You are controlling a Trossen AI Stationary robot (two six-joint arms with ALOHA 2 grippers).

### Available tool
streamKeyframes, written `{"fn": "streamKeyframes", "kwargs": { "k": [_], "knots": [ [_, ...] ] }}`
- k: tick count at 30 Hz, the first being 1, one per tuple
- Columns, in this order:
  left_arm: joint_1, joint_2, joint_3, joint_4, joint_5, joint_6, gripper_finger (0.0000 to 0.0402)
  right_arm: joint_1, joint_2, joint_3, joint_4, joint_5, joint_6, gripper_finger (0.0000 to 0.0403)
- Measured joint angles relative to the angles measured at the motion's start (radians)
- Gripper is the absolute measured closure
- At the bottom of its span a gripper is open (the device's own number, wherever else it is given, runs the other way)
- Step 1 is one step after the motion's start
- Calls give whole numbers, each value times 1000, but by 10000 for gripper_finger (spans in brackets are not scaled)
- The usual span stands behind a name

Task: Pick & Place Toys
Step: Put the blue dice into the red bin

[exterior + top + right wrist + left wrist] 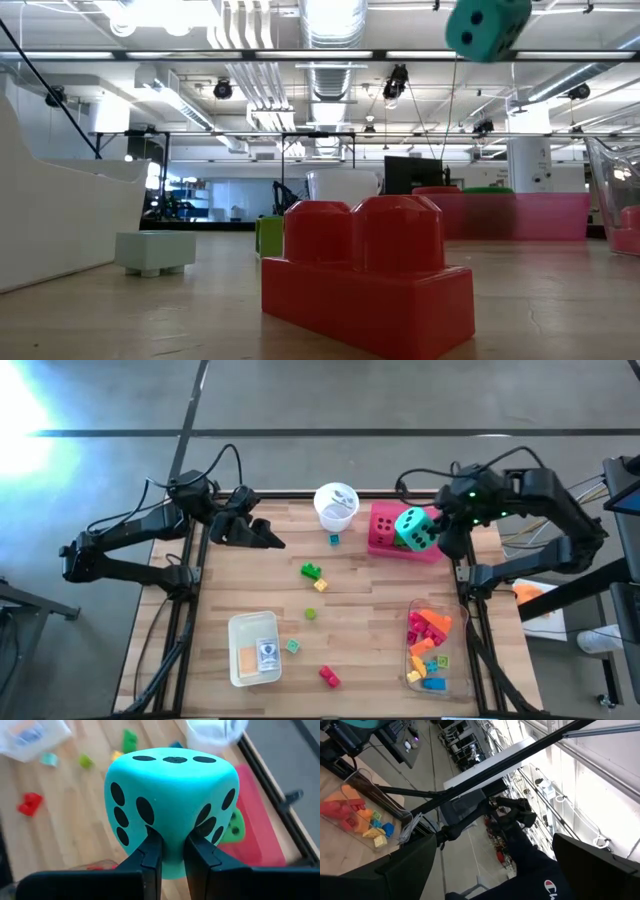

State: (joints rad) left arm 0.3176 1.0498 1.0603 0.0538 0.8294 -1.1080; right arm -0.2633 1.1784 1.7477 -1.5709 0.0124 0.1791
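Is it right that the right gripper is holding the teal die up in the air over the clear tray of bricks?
Not quite. The right gripper does hold the teal die up in the air, but over the pink tray, not the clear tray of bricks, which sits nearer the table's front edge. The high view shows this.

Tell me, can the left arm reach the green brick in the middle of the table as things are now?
Probably yes. The left gripper is open and holds nothing, and the bare table lies between it and the green brick. The right gripper is busy, pinching the teal die above the pink tray.
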Motion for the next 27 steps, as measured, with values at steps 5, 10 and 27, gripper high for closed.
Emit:
{"fn": "streamKeyframes", "kwargs": {
  "k": [5, 10, 27],
  "knots": [
    [0, 0, 0, 0, -3, 0, 3, -58, 2, -105, -1, 40, 1, 362],
    [0, 0, 0, 0, -3, 0, 3, -144, 3, -197, 0, 93, 5, 362],
    [0, 0, 0, -3, -43, 0, 3, -490, 77, -458, -1, 64, 417, 362]
  ]
}}
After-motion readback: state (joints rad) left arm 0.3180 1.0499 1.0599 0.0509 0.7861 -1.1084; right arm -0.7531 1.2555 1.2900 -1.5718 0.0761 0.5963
